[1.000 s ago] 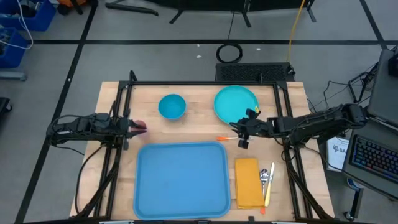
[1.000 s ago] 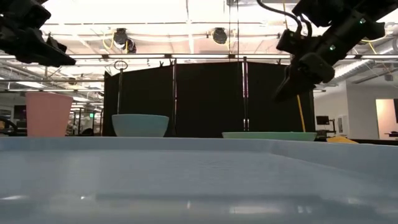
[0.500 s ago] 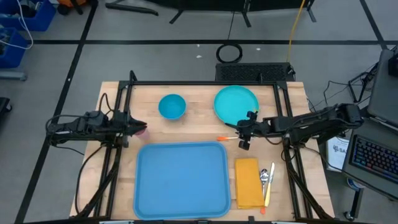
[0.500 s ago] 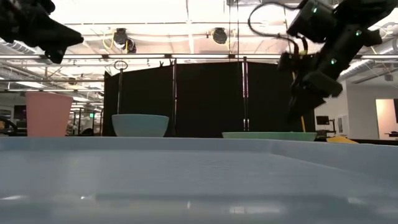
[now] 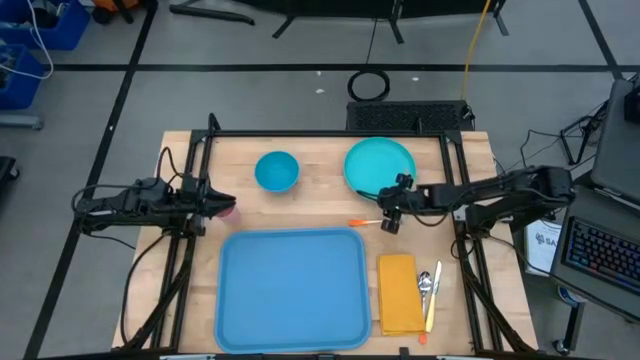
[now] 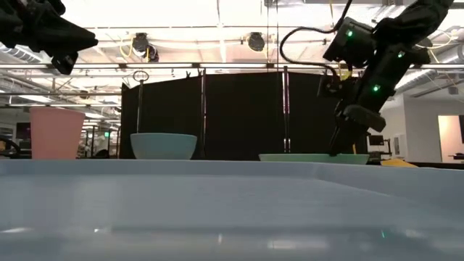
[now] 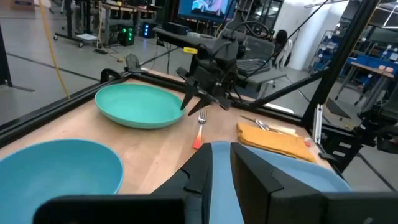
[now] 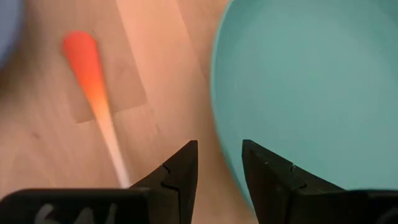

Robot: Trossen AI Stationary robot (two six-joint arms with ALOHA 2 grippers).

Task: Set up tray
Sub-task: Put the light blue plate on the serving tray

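Right claw (image 5: 388, 213) lowered beside plate (image 5: 380, 165), fork (image 5: 362, 222)

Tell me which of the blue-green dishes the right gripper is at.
The flat round teal plate: the right gripper sits at its near rim, beside the fork. The blue bowl is deeper and sits farther off.

No legible text — faint white marks on right tool (image 8: 219, 163) body, unreadable.
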